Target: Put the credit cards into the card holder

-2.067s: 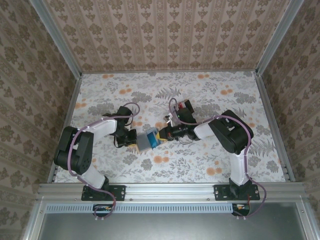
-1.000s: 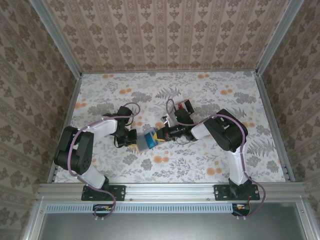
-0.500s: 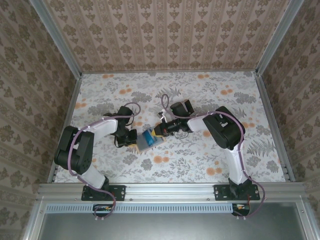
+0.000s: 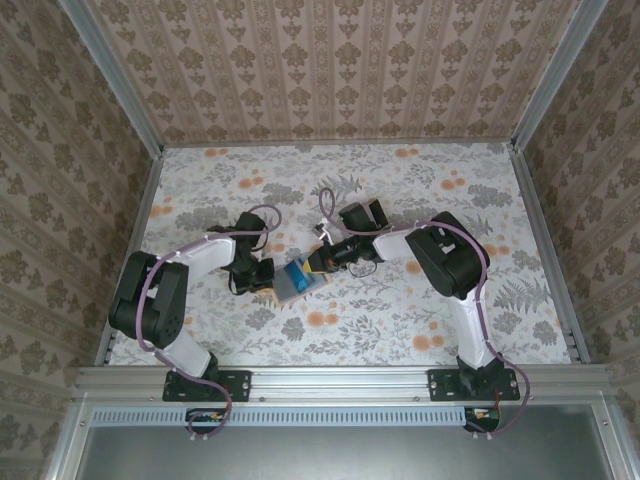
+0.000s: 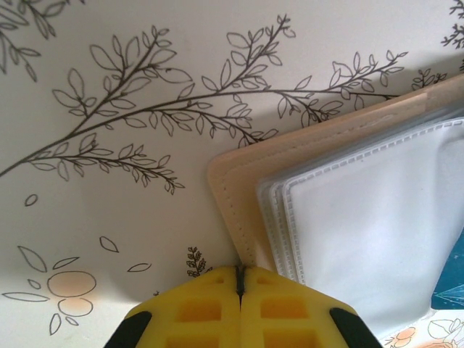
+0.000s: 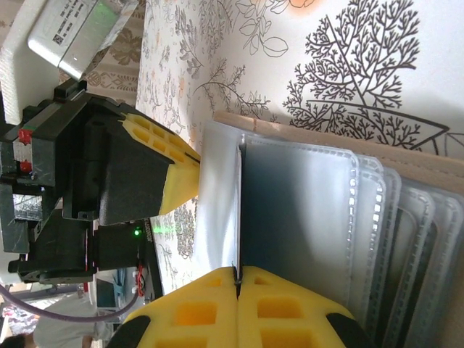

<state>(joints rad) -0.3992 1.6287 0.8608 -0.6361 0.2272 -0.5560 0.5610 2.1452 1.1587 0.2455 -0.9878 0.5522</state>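
Note:
The tan card holder [image 4: 288,289] lies open on the table between both arms, its clear sleeves [image 5: 377,217] fanned over the tan cover [image 5: 238,210]. My left gripper [image 4: 265,278] [image 5: 238,274] is shut on the cover's near edge. From the right, my right gripper [image 4: 322,263] [image 6: 237,272] is shut on one of the credit cards [image 6: 239,210], a thin dark blue card seen edge-on that reaches in among the sleeves. That card shows blue [image 4: 303,274] from above. The holder's tan rim [image 6: 435,170] lies along the far side.
The floral tabletop [image 4: 400,330] has free room in front and behind. Patterned walls and metal rails [image 4: 150,190] close in the table on three sides. The left gripper's fingers [image 6: 163,163] sit just across the holder from the right one.
The right gripper has shifted a little left and back with the card, pushing it further over the open holder. The left arm has held still.

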